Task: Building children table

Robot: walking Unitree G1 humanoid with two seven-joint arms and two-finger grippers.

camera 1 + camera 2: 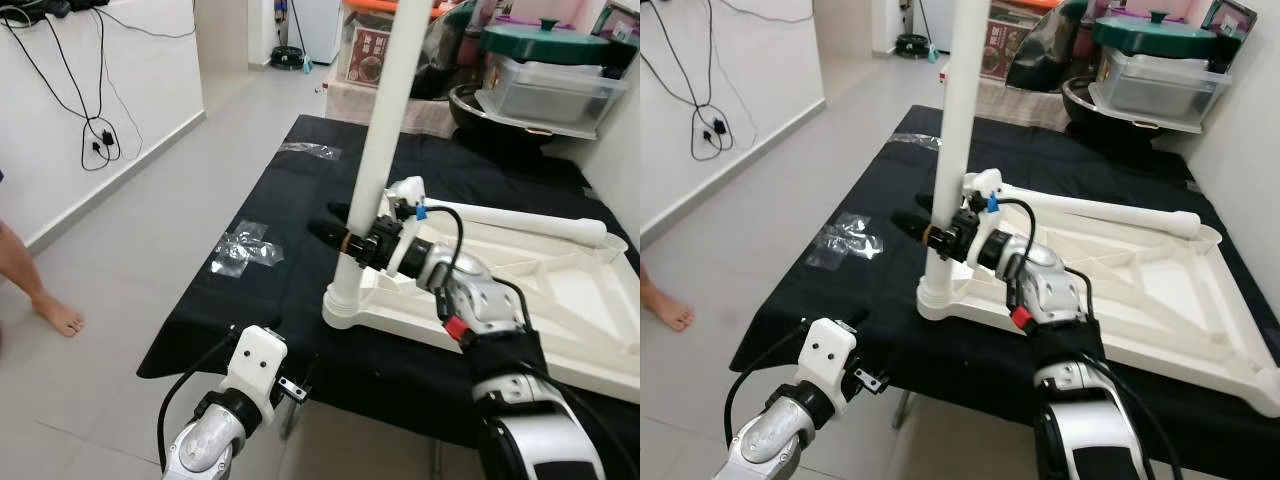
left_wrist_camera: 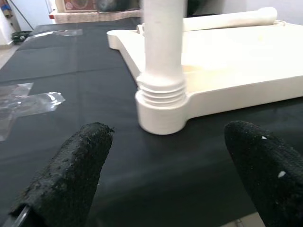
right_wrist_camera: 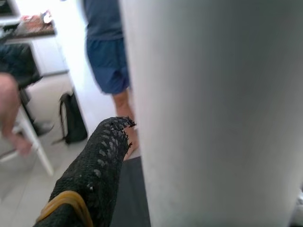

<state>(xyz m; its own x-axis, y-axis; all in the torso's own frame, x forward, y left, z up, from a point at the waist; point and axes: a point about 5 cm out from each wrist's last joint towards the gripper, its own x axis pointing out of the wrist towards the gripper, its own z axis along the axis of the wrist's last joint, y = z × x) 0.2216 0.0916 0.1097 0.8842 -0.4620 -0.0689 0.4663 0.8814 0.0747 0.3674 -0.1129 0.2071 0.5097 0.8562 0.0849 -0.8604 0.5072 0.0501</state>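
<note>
An upside-down white table top (image 1: pixel 560 300) lies on a black cloth (image 1: pixel 290 200). One white leg (image 1: pixel 385 120) stands upright in its near-left corner socket (image 1: pixel 345 305). My right gripper (image 1: pixel 328 222) is open around this leg a little above the socket, one finger (image 3: pixel 102 161) beside it with a gap between. A second white leg (image 1: pixel 520 220) lies across the far edge of the table top. My left gripper (image 2: pixel 170 130) is open, low at the cloth's front edge, with both fingers (image 2: pixel 80 165) facing the socket from a short way off.
A person's bare foot (image 1: pixel 55 315) rests on the tiled floor at the left, and a person in blue shorts (image 3: pixel 106 47) stands beyond the leg. Clear plastic (image 1: pixel 245 250) lies on the cloth. Lidded containers (image 1: pixel 550 75) crowd the back right. Cables (image 1: pixel 95 140) hang on the left wall.
</note>
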